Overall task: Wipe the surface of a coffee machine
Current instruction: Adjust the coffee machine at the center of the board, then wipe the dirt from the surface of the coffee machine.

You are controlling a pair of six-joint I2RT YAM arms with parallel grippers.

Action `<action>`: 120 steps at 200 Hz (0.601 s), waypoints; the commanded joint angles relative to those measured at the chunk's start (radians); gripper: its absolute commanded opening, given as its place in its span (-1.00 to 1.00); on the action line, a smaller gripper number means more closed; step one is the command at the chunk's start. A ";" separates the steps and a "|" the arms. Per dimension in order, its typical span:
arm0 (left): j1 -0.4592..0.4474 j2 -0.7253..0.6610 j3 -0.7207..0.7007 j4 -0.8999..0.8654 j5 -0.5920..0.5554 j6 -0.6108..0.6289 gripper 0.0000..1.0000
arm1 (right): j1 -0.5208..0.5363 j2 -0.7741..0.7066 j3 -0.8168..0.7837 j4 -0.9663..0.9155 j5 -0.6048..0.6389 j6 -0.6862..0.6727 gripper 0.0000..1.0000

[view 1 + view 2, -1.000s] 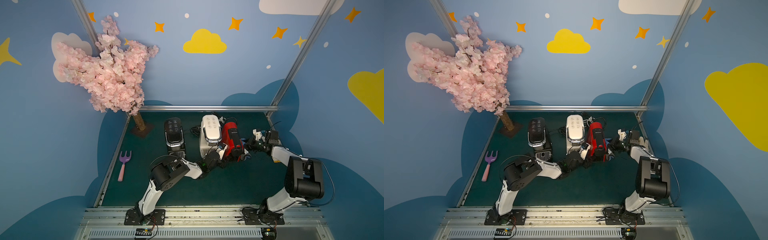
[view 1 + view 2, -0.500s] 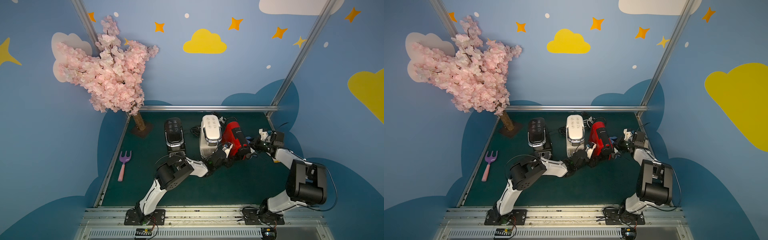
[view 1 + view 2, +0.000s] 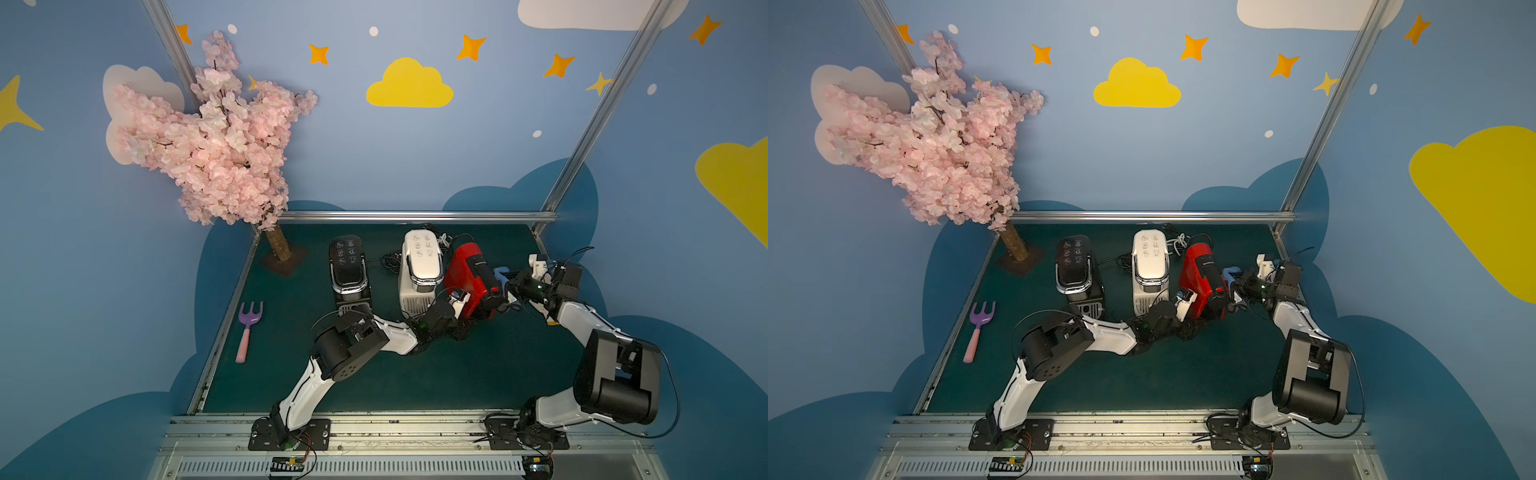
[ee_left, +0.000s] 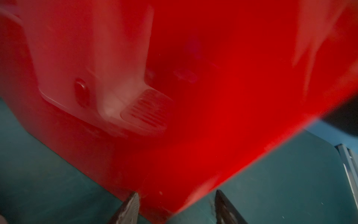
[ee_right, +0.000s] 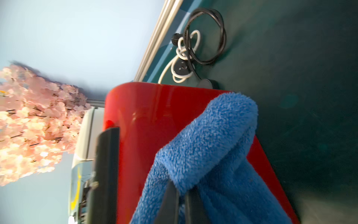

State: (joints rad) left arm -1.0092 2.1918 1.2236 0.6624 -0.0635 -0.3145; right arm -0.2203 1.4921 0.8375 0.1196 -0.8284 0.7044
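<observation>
The cream-white coffee machine (image 3: pixel 422 266) (image 3: pixel 1150 259) stands at the back middle of the green table, and neither gripper touches it. To its right sits a red-and-black machine (image 3: pixel 463 270) (image 3: pixel 1196 270). My left gripper (image 3: pixel 461 320) (image 4: pixel 176 194) is low at that machine's front base. Its jaws are open with the red lower corner (image 4: pixel 174 155) between them. My right gripper (image 3: pixel 513 289) (image 5: pixel 181 191) is shut on a blue cloth (image 5: pixel 209 135) (image 3: pixel 500 274), which lies against the red machine's right side. The cream machine's edge (image 5: pixel 87 135) shows beyond the red body.
A black machine (image 3: pixel 348 270) stands left of the cream one. Coiled cables (image 5: pixel 193 48) lie behind the machines by the back rail (image 3: pixel 415 216). A purple toy fork (image 3: pixel 248 328) lies at the left. A pink blossom tree (image 3: pixel 216 137) fills the back left corner.
My left gripper has slid right along the red machine's base and its jaws have widened a little. The right gripper with the cloth has shifted slightly right. The red machine has turned a little.
</observation>
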 commanded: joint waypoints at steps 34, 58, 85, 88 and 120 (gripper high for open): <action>-0.037 -0.058 0.008 0.016 0.113 0.017 0.27 | 0.012 0.153 0.112 0.194 -0.113 0.091 -0.97; -0.037 -0.064 0.008 0.011 0.112 0.023 0.27 | 0.025 0.248 0.137 0.230 -0.135 0.100 -0.97; -0.037 -0.073 0.000 0.006 0.100 0.029 0.27 | 0.043 0.346 0.144 0.280 -0.156 0.111 -0.97; -0.036 -0.077 -0.002 0.006 0.099 0.030 0.28 | 0.045 0.356 0.143 0.286 -0.158 0.113 -0.97; -0.036 -0.110 -0.023 0.006 0.082 0.045 0.29 | 0.053 0.399 0.109 0.302 -0.146 0.133 -0.97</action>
State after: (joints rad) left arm -1.0267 2.1456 1.2091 0.6216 -0.0185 -0.3000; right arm -0.1898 1.8805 0.9604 0.3859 -0.9401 0.8215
